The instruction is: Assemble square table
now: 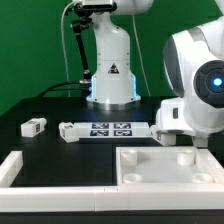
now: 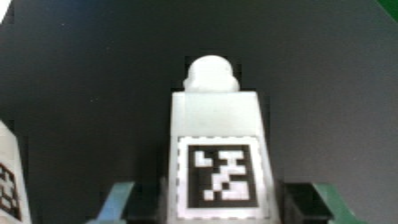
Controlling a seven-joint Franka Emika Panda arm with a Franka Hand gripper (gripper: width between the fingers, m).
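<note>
The white square tabletop (image 1: 165, 168) lies at the front on the exterior view's right, with round sockets in its corners. In the wrist view my gripper (image 2: 217, 206) is shut on a white blocky leg (image 2: 217, 120). The fingers (image 2: 128, 200) stand on either side of its tagged end, and its rounded peg end points away over the black table. In the exterior view the arm's big white wrist (image 1: 195, 85) has the held leg showing below it, behind the tabletop. Another tagged leg (image 1: 33, 126) lies at the exterior view's left.
The marker board (image 1: 105, 130) lies mid-table in front of the robot base (image 1: 110, 75). Low white border bars (image 1: 20, 168) run along the front left. A white tagged edge (image 2: 7, 170) shows at the wrist view's border; I cannot tell what it is.
</note>
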